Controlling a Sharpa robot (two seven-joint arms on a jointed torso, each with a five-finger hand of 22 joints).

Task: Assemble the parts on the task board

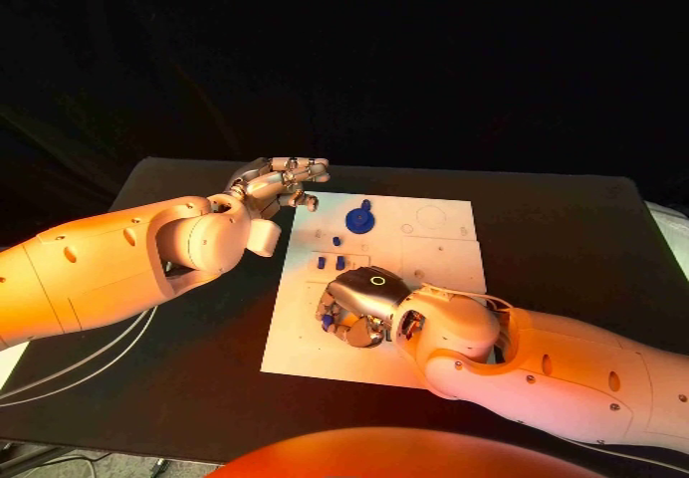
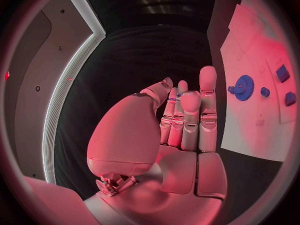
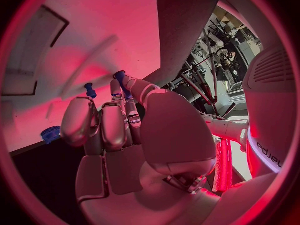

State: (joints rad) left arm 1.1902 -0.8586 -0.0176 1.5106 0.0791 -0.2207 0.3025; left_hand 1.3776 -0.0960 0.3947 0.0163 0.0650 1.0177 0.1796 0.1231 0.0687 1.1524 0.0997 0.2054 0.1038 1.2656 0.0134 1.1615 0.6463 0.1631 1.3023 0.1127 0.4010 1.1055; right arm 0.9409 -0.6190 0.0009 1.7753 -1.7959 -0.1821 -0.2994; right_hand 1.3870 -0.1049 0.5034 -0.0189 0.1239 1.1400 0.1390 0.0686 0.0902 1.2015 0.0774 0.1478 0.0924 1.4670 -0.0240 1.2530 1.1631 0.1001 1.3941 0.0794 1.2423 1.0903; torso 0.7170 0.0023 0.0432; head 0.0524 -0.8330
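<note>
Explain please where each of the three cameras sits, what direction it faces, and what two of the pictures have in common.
Head view: sits on the robot's head and looks down at the black table and the task board; both arms show, with the left hand and the right hand.
Left wrist view: sits behind the left hand, facing past the flat fingers to the board's edge.
Right wrist view: sits behind the right hand, facing the board closely; a blue peg is at its fingertips.
Shared: the blue gear appears in head and left wrist views.
</note>
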